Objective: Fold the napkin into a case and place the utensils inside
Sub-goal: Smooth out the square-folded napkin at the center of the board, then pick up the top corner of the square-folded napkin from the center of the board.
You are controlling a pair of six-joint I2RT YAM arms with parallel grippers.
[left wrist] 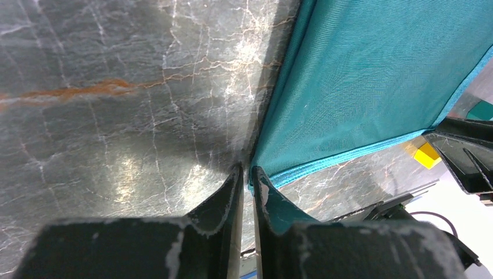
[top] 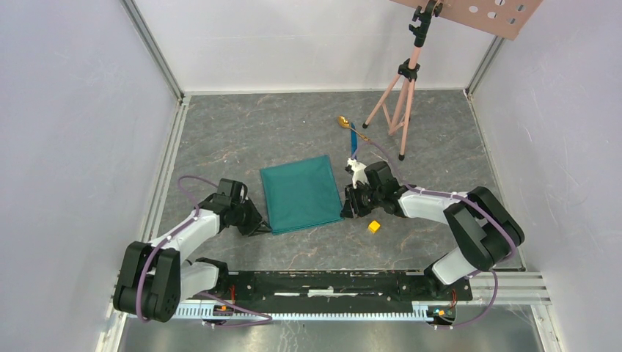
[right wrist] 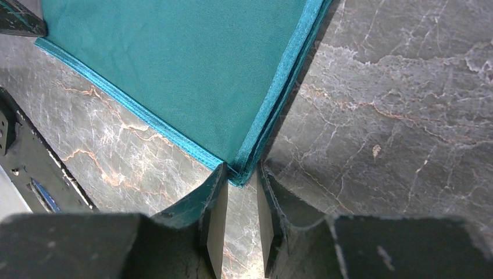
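The left tool is sitting low on the bench with its jaws drawn to a thin slit at the near-left corner of the napkin. It is apparently nipping the hem, though the tight wrist view is not showing for certain that cloth is between them. The right tool is mirroring it at the near-right corner, its jaws standing a little wider because they are clamping a thicker stack. Several hemmed layers are showing along that edge, so the cloth is already lying folded at least once. Taking both near corners at once is a way of keeping the edge taut and square, which a further fold toward the far side would need. Seen from above, the napkin is lying flat in the middle of the bench as a broad, nearly square panel, not yet the narrow case the task is asking for. The utensils are waiting outside it: the gold spoon and the blue knife are lying crossed beyond the napkin's far-right corner, near the feet of a pink tripod and off the cloth. A yellow cube is sitting just beside the right tool, on its near side, where a careless swing could be knocking it.
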